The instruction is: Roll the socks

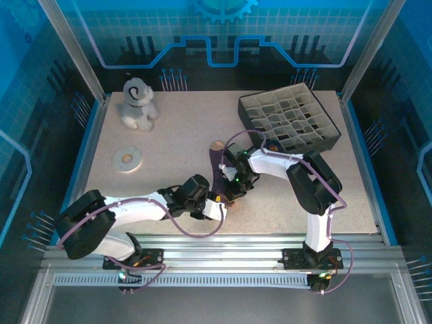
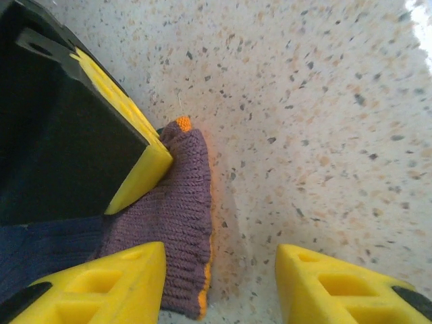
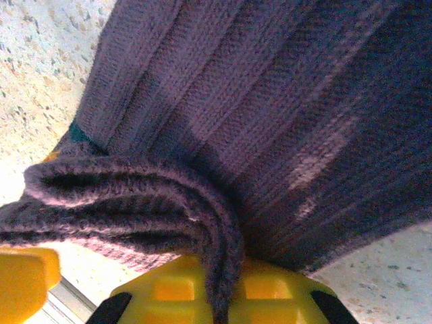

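The purple knit socks (image 1: 220, 167) lie in a strip at the table's middle, the tan toe (image 1: 216, 145) at the far end. My right gripper (image 1: 233, 183) is shut on a bunched fold of the socks (image 3: 169, 196), the knit pinched between its yellow fingers (image 3: 169, 290). Just in front of it, my left gripper (image 1: 217, 210) is open and low over the table. In the left wrist view the orange-edged purple cuff (image 2: 179, 216) lies beside the left finger (image 2: 115, 283), partly inside the gap of the left gripper (image 2: 219, 273), with a navy patch (image 2: 47, 243) further left.
A grey plush toy (image 1: 138, 102) sits at the back left, with a white ring (image 1: 127, 159) in front of it. A black grid tray (image 1: 290, 120) stands at the back right, close behind the right arm. The right gripper's body (image 2: 74, 135) stands at the left in the left wrist view.
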{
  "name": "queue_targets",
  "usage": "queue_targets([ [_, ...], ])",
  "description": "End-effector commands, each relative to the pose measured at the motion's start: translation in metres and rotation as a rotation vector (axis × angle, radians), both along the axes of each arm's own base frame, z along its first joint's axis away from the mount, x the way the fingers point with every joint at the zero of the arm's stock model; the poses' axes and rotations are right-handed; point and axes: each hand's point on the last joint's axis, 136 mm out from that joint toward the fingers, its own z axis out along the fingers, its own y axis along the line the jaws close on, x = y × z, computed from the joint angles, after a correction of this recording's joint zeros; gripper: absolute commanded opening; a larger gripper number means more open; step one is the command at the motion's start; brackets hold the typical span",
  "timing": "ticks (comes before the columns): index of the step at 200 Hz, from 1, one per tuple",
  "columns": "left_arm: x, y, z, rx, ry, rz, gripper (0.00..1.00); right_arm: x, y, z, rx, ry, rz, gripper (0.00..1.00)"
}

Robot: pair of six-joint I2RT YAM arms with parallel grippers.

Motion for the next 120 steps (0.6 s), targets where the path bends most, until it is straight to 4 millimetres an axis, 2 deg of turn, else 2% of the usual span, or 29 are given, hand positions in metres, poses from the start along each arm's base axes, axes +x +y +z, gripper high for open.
queue_targets([
  [1,0.015,-0.012,0.008,-0.001,-0.082,-0.033,0.44,-0.023,-0.047,-0.059,-0.266,0.051,0.048,0.08],
  [42,0.023,-0.008,-0.01,0.056,-0.077,-0.016,0.44,-0.024,-0.046,-0.059,-0.262,0.057,0.054,0.08],
  [80,0.031,0.006,-0.027,0.119,-0.076,0.024,0.44,-0.024,-0.045,-0.058,-0.254,0.06,0.056,0.08],
  [104,0.034,0.017,-0.037,0.178,-0.077,0.048,0.43,-0.022,-0.045,-0.055,-0.25,0.046,0.053,0.11],
  [110,0.036,0.02,-0.039,0.196,-0.078,0.055,0.4,-0.021,-0.044,-0.054,-0.243,0.039,0.052,0.12],
  [120,0.036,0.024,-0.042,0.219,-0.07,0.064,0.3,-0.021,-0.044,-0.053,-0.236,0.031,0.05,0.13],
])
